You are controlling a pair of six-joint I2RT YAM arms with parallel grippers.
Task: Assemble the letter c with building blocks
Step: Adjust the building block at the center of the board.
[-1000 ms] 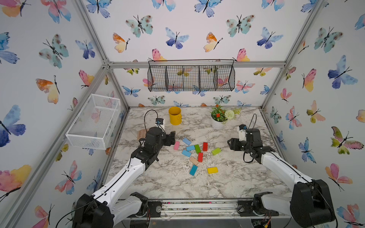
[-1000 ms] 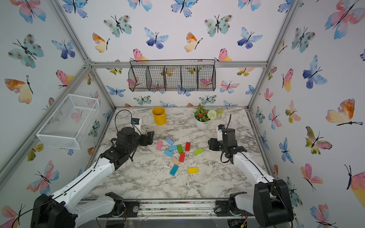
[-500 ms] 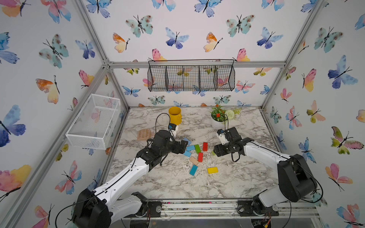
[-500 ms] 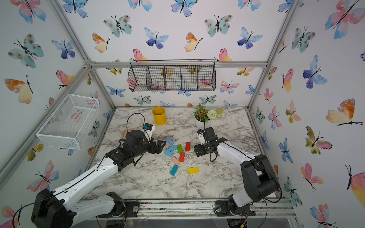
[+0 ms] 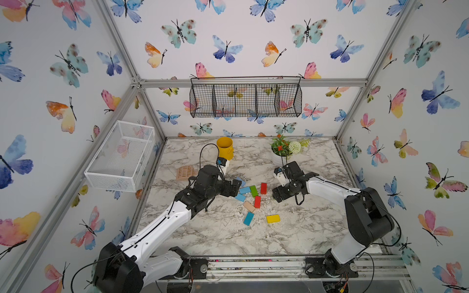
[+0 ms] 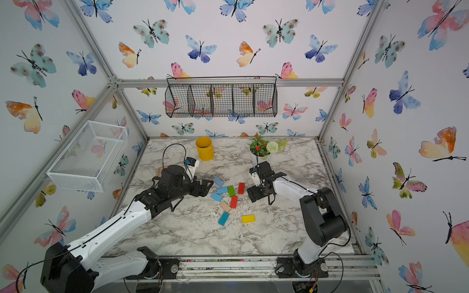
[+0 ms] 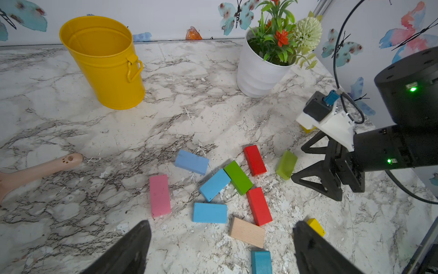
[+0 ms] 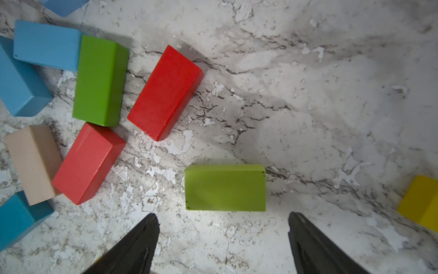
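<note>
Hovering | left hand [image 7: 221, 225] spread wide, empty | right hand [image 8: 223, 215] spread wide, near lime block [image 8: 225, 187], ungripped

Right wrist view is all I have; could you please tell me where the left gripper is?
Observer: The left gripper hangs open across the blocks from the right gripper.
Operator: Thanks. Are there any blocks outside my frame?
Observer: Yes, a pink block lies flat by the left gripper.
Operator: And what stands beyond the blocks?
Observer: A yellow bucket stands upright farther back.
</note>
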